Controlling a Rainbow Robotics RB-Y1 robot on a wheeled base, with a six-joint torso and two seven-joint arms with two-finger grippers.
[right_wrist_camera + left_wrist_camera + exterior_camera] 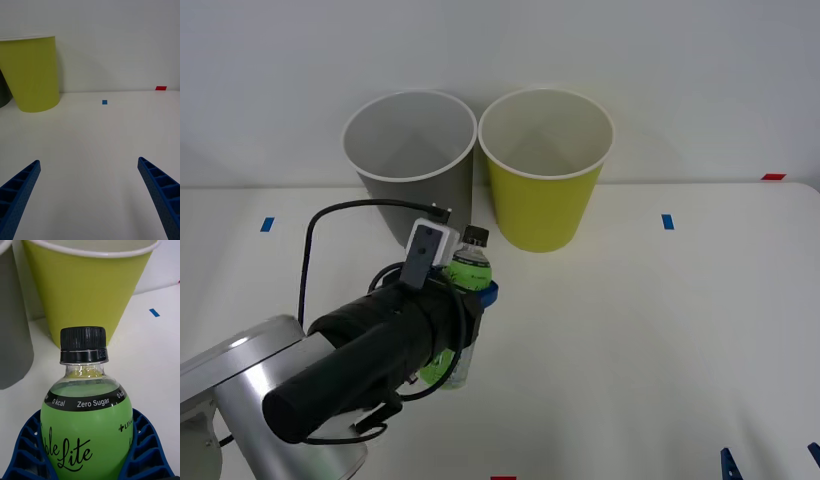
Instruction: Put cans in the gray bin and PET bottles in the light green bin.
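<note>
A PET bottle [470, 268] with a bright green label and black cap stands upright between the blue fingers of my left gripper [480, 295], which is shut on its body. The left wrist view shows the bottle [86, 420] up close in the gripper [88, 444]. Just beyond it stand the gray bin [415, 175] and, to its right, the light green bin [545, 200], side by side against the wall. My right gripper [88, 161] hangs open and holds nothing, low at the table's near right [770, 460]. The cans are out of view.
Blue tape marks [267, 224] [667, 221] lie on the white table on either side of the bins, and a red mark [773, 176] sits at the far right edge. A white wall rises right behind the bins.
</note>
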